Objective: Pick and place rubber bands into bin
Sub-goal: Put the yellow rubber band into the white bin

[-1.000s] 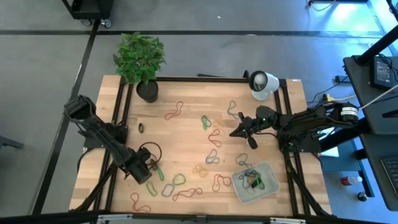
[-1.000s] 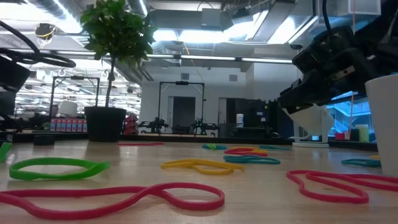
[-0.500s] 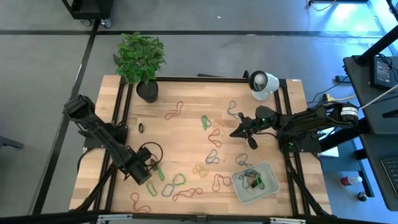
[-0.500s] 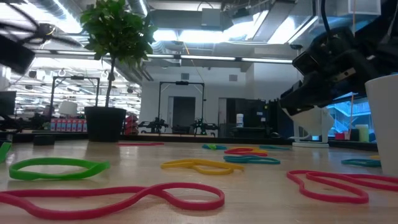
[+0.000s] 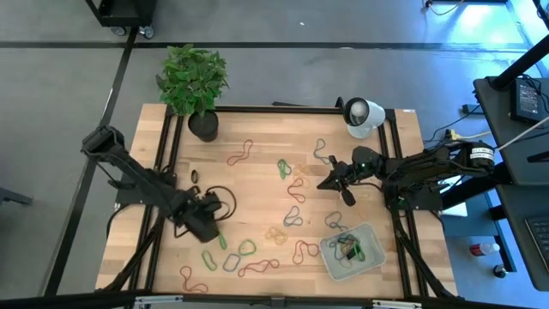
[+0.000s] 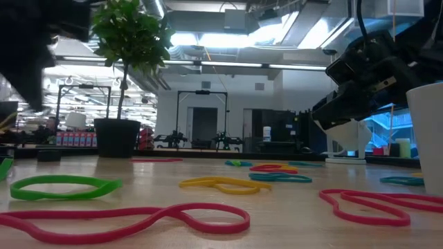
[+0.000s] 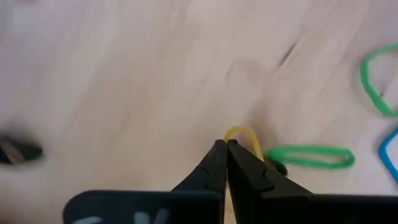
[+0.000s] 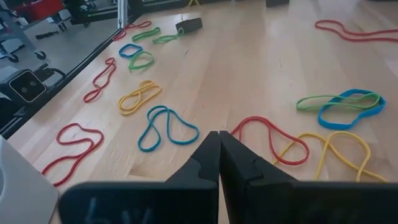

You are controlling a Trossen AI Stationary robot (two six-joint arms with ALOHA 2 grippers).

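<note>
Pinching a yellow rubber band (image 7: 244,138), the left gripper (image 5: 208,227) sits at the lower left of the high view, its fingers (image 7: 211,168) clenched together on it; the band's loop arcs out just past the fingertips, with most of its length hidden behind them, so its long axis cannot be told. Just beside that tip a green band (image 7: 310,157) lies flat on the wooden surface (image 5: 257,184), its long axis running across the wrist frame. More rubber bands (image 5: 257,257) are scattered over the lower middle of the high view. Right of centre, the right gripper (image 5: 324,182) hangs with its fingers (image 8: 208,158) pressed shut and empty, pointing toward frame left. At lower right the bin (image 5: 372,258) sits tilted on the surface, a tangle of bands (image 5: 346,247) inside it.
</note>
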